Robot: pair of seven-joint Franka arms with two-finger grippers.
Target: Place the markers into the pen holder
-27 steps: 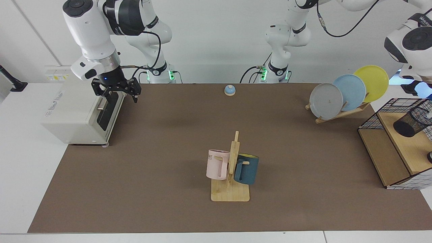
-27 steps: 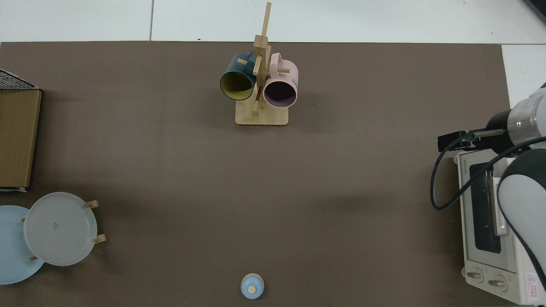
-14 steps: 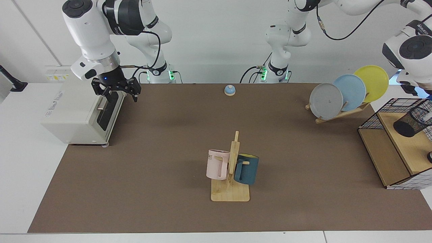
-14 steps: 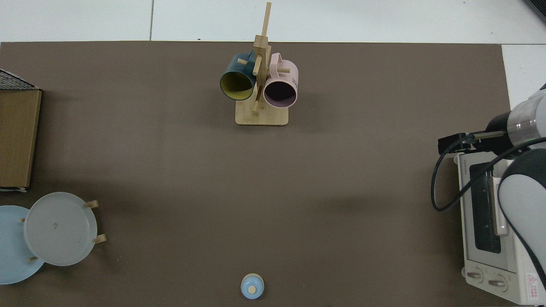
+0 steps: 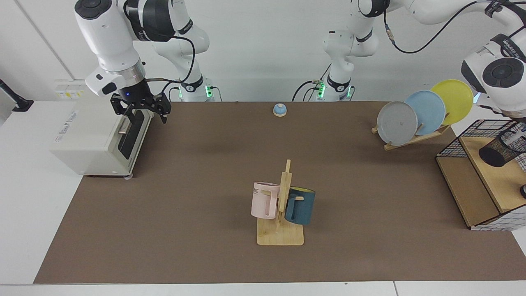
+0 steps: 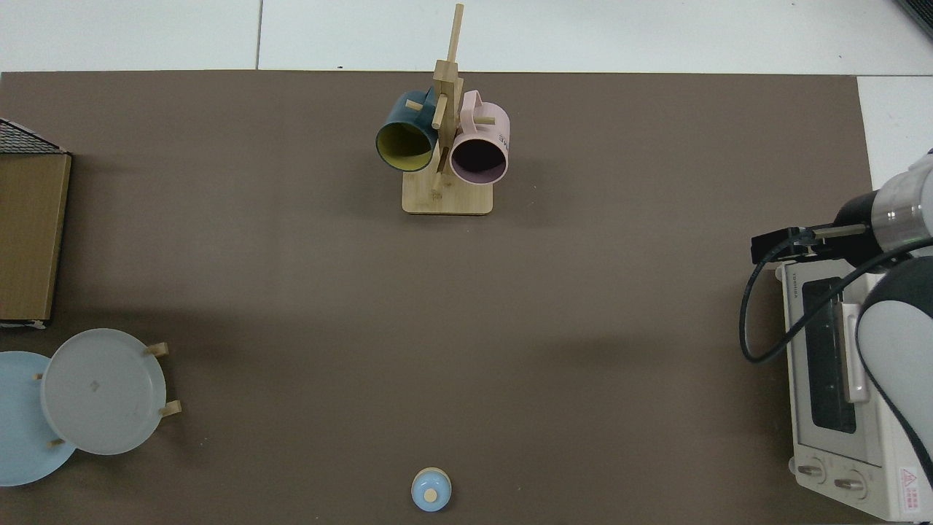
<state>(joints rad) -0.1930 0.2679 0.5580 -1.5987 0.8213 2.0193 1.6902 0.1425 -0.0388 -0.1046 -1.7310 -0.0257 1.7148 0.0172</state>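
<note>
We see the pen holder (image 5: 502,149) standing upright on the wire basket's (image 5: 454,146) wooden shelf. The left arm ends just above it, its gripper out of view. The right gripper (image 5: 141,110), fingers apart, hovers well away from the holder. The marker perhaps sits inside.

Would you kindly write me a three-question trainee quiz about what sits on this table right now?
1. True or false: the pen holder stands on the wooden shelf of the wire basket.
2. Which mug hangs nearer the toaster oven in the facing view? A) teal mug B) pink mug
3. Fill in: the right gripper hangs open beside the top of the ____.

Key: 1 true; 2 B; 3 toaster oven.
</note>
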